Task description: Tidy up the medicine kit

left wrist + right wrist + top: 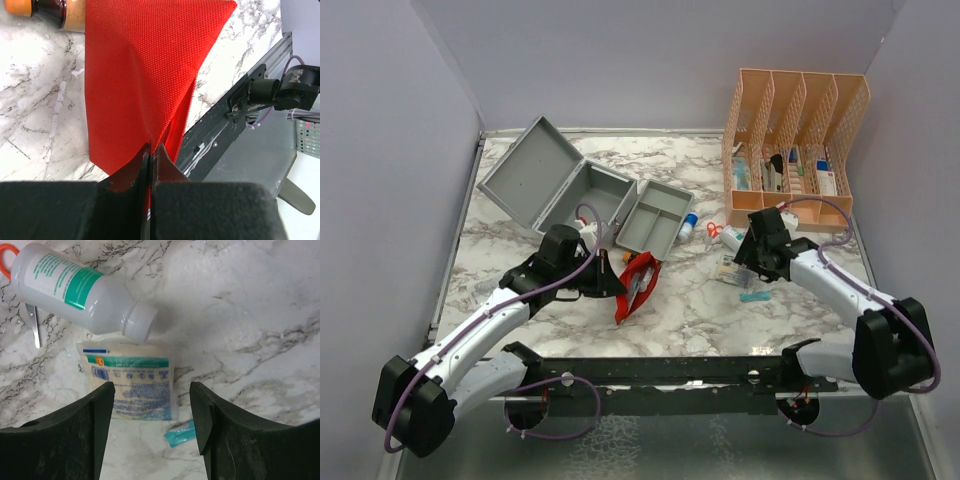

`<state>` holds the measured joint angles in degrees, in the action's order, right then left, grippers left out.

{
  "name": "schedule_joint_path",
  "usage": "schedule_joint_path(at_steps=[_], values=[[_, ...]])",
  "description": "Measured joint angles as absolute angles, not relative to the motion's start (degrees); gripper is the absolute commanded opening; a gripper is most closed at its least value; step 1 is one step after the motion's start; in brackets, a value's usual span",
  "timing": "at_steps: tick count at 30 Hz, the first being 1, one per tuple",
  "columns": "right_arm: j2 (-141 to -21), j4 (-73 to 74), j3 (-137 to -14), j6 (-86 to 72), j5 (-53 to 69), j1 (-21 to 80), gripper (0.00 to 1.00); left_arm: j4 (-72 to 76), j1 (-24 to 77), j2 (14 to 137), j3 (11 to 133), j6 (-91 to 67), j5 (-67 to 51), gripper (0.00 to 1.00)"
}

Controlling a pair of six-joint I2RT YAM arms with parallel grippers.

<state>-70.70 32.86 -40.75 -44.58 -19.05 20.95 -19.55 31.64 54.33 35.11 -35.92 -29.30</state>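
L gripper [151, 150]: fingers pressed together, pinching an edge of the red pouch [145, 70], which fans out ahead of the tips. The medicine kit [570, 190] sits lid-open on the marble beyond those fingers, near but apart. R gripper [152, 390]: fingers spread wide over a flat sachet [135, 385] seen btwn them, w/ a white bottle [75, 290] lying just past the tips, cap at the sachet's top edge.

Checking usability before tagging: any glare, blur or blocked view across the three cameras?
Top view: even light, sharp, soft shadows. Left wrist: red pouch dominates the frame, weave crisp. Right wrist: mild sheen on the table, bottle label soft.
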Motion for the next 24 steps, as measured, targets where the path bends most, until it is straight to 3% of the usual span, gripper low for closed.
schedule_joint_path(at_steps=[2, 5, 9, 16, 24], values=[[-73.01, 30.44, -40.75, -42.09, -16.08, 18.59, 0.59, -19.46, 31.64, 54.35, 35.11, -34.65, -29.30, 0.00], [-76.29, 27.97, -40.75, -40.01, -12.82, 17.76, 0.42, -19.44, 31.64, 54.46, 35.14, -32.77, -29.28, 0.00], [-80.36, 27.73, -41.12, -39.75, -10.72, 17.78, 0.31, -19.31, 31.64, 54.59, 35.14, -31.07, -29.19, 0.00], [-80.34, 27.49, -39.90, -41.36, -5.87, 17.85, 0.32, -18.87, 31.64, 54.59, 35.14, -29.36, -28.93, 0.00], [-74.24, 26.11, -33.82, -51.24, 4.40, 23.92, 0.44, -18.55, 31.64, 54.59, 35.11, -28.51, -28.64, 0.00]])
